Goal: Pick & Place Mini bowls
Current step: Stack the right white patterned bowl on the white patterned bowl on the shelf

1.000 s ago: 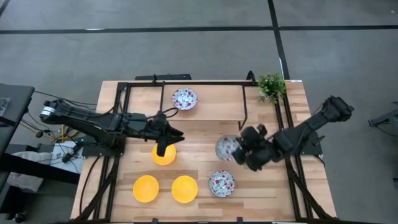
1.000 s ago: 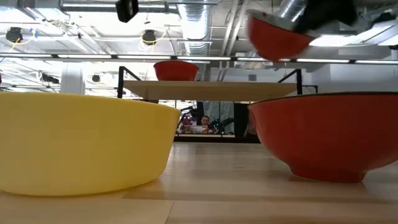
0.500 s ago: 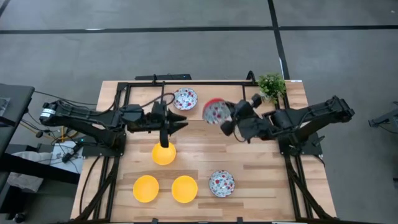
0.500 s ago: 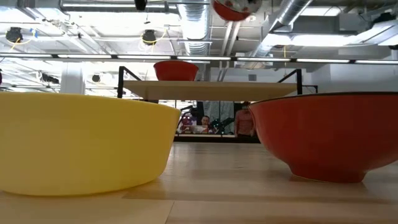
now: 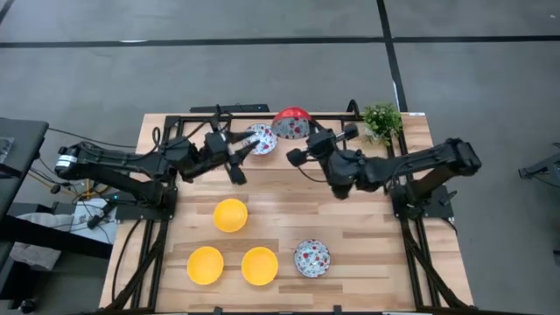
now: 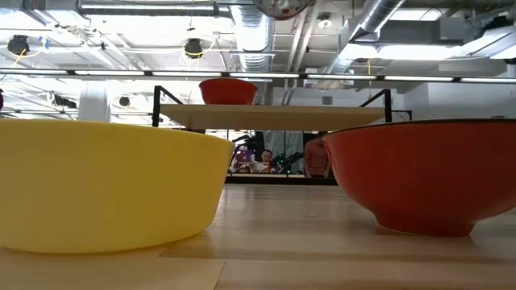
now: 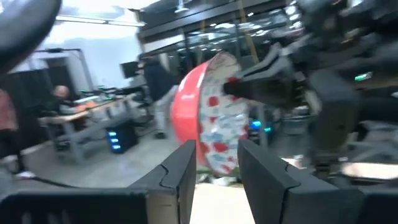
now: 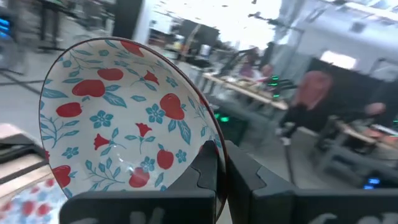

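- Right end effector (image 5: 298, 143) is at the rear of the surface (image 5: 367, 219), pinching the rim of a patterned bowl (image 5: 291, 123); its fingers are pressed onto the rim from both sides in the right wrist view (image 8: 208, 168).
- The held patterned bowl (image 8: 124, 118) is tilted on its side and lifted off the surface, red outside showing from above, next to the black rack frame (image 5: 262, 115) at the back edge.
- Left end effector (image 5: 238, 157) is at rear centre-left, fingers spread and nothing between them; in the left wrist view the fingers (image 7: 180, 174) frame the held bowl (image 7: 211, 118) farther off.
- A second patterned bowl (image 5: 259, 138) sits upright on the rack shelf, just beside the left end effector's tip; whether they touch is hard to tell from above.
- A third patterned bowl (image 5: 311, 257) sits upright at the front, right of centre; in the low view it is probably the large red bowl (image 6: 419, 173).
- One yellow bowl (image 5: 230, 214) sits mid-surface, apart from both arms.
- Two more yellow bowls sit side by side at the front: one further left (image 5: 205, 265) and one nearer the centre (image 5: 260, 265), the latter near the third patterned bowl.
- A small green plant (image 5: 381, 120) stands at the rear right corner.
- People show blurred in the room behind (image 8: 311, 99).
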